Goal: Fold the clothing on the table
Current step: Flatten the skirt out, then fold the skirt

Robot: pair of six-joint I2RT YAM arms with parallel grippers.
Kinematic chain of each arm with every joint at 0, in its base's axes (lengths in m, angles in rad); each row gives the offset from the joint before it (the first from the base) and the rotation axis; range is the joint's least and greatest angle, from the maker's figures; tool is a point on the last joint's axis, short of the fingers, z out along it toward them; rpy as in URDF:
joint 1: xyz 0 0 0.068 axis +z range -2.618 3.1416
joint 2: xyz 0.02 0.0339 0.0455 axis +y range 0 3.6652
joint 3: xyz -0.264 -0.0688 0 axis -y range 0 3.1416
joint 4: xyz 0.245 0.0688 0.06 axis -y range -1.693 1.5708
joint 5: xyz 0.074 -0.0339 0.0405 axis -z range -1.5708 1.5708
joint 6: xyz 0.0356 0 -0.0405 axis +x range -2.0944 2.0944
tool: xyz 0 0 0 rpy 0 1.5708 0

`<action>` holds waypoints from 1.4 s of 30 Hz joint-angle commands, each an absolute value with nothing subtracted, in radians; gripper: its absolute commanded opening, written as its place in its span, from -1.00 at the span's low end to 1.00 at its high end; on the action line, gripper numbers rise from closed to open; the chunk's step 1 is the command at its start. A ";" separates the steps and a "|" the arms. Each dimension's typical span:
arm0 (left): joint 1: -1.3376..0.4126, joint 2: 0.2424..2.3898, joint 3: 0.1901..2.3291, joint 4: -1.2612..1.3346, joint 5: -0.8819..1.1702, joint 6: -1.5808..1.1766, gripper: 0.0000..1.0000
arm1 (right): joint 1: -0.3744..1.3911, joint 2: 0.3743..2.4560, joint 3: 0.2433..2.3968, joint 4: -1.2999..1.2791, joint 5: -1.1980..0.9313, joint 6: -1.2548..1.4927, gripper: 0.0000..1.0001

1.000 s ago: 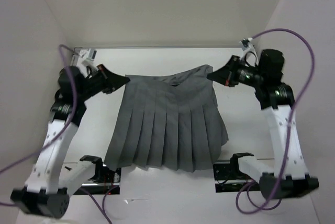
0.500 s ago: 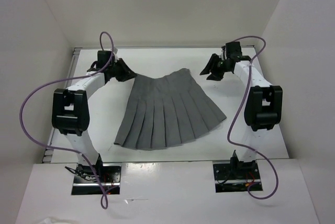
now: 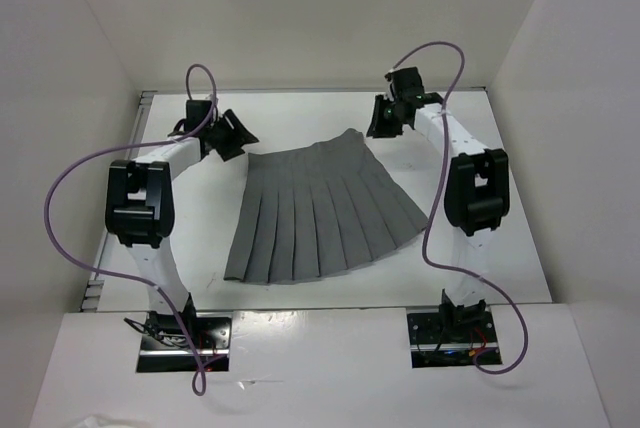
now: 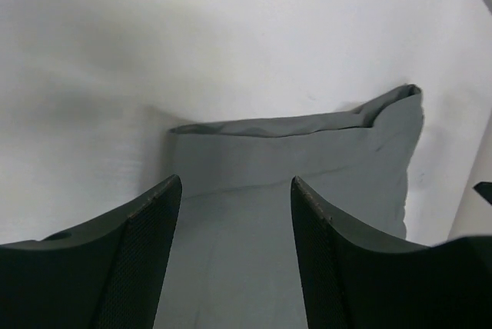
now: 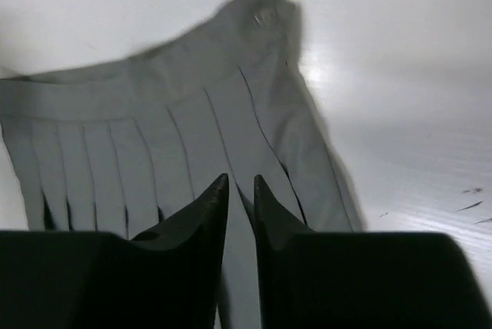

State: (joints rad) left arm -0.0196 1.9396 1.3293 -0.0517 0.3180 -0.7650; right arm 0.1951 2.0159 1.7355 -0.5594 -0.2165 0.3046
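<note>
A grey pleated skirt lies flat on the white table, waistband at the far side and hem towards the arm bases. My left gripper is open just off the waistband's left corner. In the left wrist view its fingers are wide apart over the skirt and hold nothing. My right gripper hovers by the waistband's right corner. In the right wrist view the right gripper shows a narrow gap and nothing in it, above the pleats.
White walls close in the table on the left, the right and the far side. Purple cables loop off both arms. The arm bases are mounted at the near edge.
The skirt, held up by its waist corners a second ago, now lies flat on the table. Both grippers have let go and opened. The right gripper has drifted left and further back.
</note>
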 commanded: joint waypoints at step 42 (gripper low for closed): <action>-0.026 1.988 1.390 -0.124 0.383 -0.302 0.26 | 0.216 2.144 1.986 -0.818 -0.083 0.275 0.08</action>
